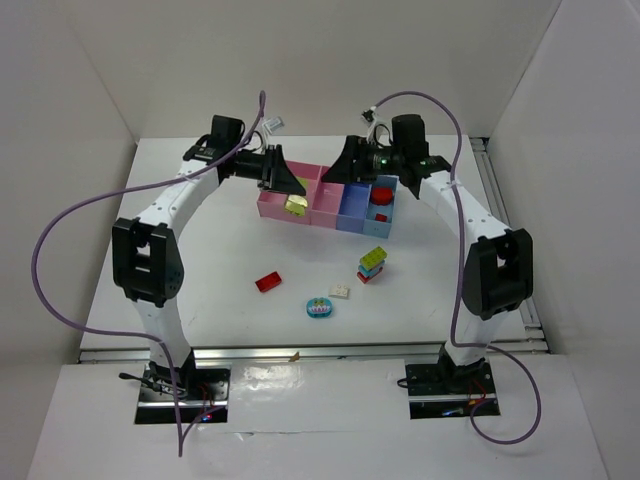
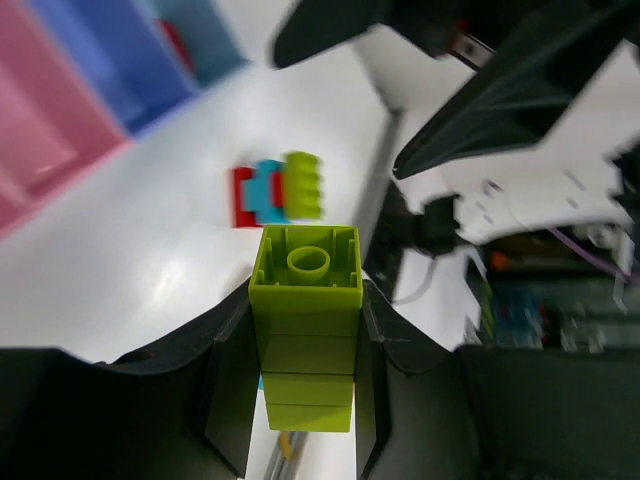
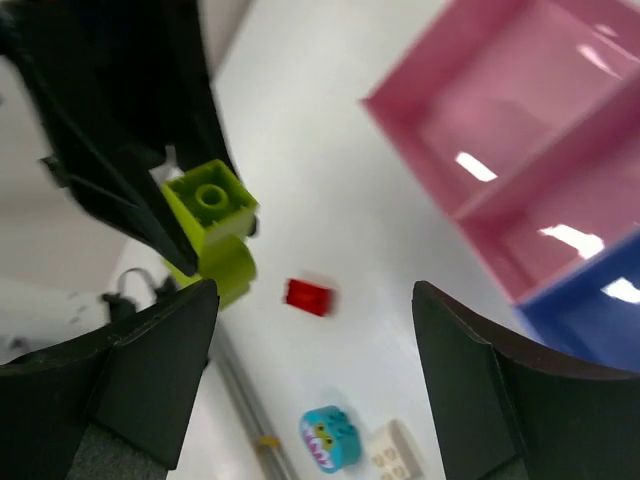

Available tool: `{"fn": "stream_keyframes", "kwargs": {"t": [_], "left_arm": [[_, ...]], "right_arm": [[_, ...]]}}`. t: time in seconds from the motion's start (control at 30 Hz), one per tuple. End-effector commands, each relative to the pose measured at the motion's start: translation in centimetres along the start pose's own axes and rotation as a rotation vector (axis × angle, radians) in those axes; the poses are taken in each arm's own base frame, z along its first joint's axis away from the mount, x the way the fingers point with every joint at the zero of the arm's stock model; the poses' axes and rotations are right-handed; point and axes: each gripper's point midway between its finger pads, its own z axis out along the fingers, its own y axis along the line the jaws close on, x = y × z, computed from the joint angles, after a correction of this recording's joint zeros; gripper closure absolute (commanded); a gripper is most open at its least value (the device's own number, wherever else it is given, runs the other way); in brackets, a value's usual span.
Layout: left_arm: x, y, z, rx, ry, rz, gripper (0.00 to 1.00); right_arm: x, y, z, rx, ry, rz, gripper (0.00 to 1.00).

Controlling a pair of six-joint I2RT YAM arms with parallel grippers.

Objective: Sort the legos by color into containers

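Observation:
My left gripper [image 1: 288, 188] is shut on a yellow-green lego [image 1: 296, 205] and holds it above the wide pink container [image 1: 272, 203]. In the left wrist view the lego [image 2: 308, 290] sits squeezed between both fingers [image 2: 232, 370]. My right gripper [image 1: 345, 166] is open and empty above the narrow pink container [image 1: 325, 208]. In the right wrist view it [image 3: 315, 370] looks down at the held lego [image 3: 210, 225]. A blue container [image 1: 354, 210] and a light blue container [image 1: 384, 215] holding a red lego [image 1: 382, 195] stand to the right.
On the table lie a red lego [image 1: 268, 282], a cream-white lego [image 1: 340, 291], a teal-blue lego with pink [image 1: 320, 308] and a stack of yellow-green, teal and red bricks [image 1: 372, 263]. White walls close in the sides and back.

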Motion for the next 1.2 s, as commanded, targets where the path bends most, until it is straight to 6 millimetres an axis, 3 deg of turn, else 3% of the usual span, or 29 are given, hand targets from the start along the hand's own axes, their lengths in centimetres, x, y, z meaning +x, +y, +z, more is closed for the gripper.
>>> {"fn": "stream_keyframes", "kwargs": {"t": [0.0, 0.13, 0.27, 0.3, 0.37, 0.4, 0.43, 0.47, 0.5, 0.53, 0.6, 0.63, 0.67, 0.73, 0.8, 0.83, 0.9, 0.93, 0.97, 1.13, 1.17], "left_arm": [[0.1, -6.2, -1.9, 0.296, 0.026, 0.158, 1.00], [-0.2, -3.8, -2.2, 0.164, -0.022, 0.128, 1.00], [-1.0, -2.0, -3.0, 0.078, -0.066, 0.066, 1.00], [-1.5, -0.9, -3.3, 0.019, -0.092, 0.047, 1.00], [-1.9, -0.1, -3.8, -0.027, -0.121, 0.017, 1.00], [-2.5, 2.0, -4.6, -0.120, -0.165, -0.027, 1.00], [-3.4, 1.8, -5.7, -0.167, -0.212, -0.014, 1.00], [-3.5, 2.6, -6.3, -0.219, -0.240, -0.042, 1.00], [-4.0, 4.5, -7.3, -0.333, -0.299, -0.086, 1.00], [-4.5, 4.6, -8.9, -0.395, -0.354, -0.088, 1.00], [-4.6, 5.9, -10.4, -0.522, -0.415, -0.103, 1.00], [-4.9, 5.8, -10.9, -0.548, -0.436, -0.095, 1.00], [-5.2, 5.8, -11.7, -0.571, -0.454, -0.079, 1.00], [-4.9, 6.2, -11.9, -0.595, -0.449, -0.083, 1.00], [-4.4, 6.5, -11.7, -0.599, -0.437, -0.098, 1.00], [-4.1, 6.4, -11.7, -0.600, -0.436, -0.099, 1.00], [-3.8, 6.9, -12.0, -0.607, -0.435, -0.112, 1.00], [-3.8, 6.9, -12.0, -0.607, -0.435, -0.112, 1.00], [-3.5, 7.2, -11.9, -0.611, -0.427, -0.110, 1.00], [-3.5, 7.3, -12.4, -0.641, -0.428, -0.093, 1.00], [-3.2, 7.4, -12.3, -0.643, -0.422, -0.101, 1.00]], "right_arm": [[-1.9, 5.6, -1.3, -0.270, -0.028, -0.063, 0.14], [-1.4, 4.4, -0.8, -0.192, -0.021, -0.023, 0.19], [-0.2, 1.0, 0.3, -0.027, 0.007, 0.004, 0.30], [-0.8, 0.3, 0.7, 0.043, -0.009, -0.008, 0.32], [0.6, -1.7, 1.9, 0.167, 0.039, 0.026, 0.41], [-0.4, -3.2, 2.1, 0.284, 0.002, 0.015, 0.41], [0.7, -4.1, 3.2, 0.330, 0.037, 0.025, 0.38], [0.7, -4.8, 3.8, 0.376, 0.041, 0.023, 0.34], [-0.5, -5.2, 4.2, 0.436, 0.003, 0.011, 0.29], [0.7, -6.4, 5.8, 0.480, 0.034, 0.022, 0.27], [0.9, -7.1, 7.3, 0.514, 0.031, 0.028, 0.25], [0.7, -8.4, 8.4, 0.573, 0.018, 0.034, 0.25], [0.9, -8.5, 9.1, 0.579, 0.021, 0.026, 0.25], [0.3, -8.7, 10.3, 0.590, 0.004, 0.022, 0.25], [1.0, -9.5, 11.7, 0.600, 0.014, 0.017, 0.26], [0.6, -9.0, 12.4, 0.593, 0.002, 0.005, 0.28], [1.7, -10.3, 13.6, 0.635, 0.025, 0.003, 0.29], [1.3, -9.9, 14.0, 0.639, 0.015, -0.008, 0.31], [2.3, -10.5, 14.7, 0.657, 0.038, -0.009, 0.31], [4.2, -11.0, 14.1, 0.666, 0.102, -0.014, 0.40], [5.7, -11.6, 13.7, 0.681, 0.135, -0.005, 0.40]]}}
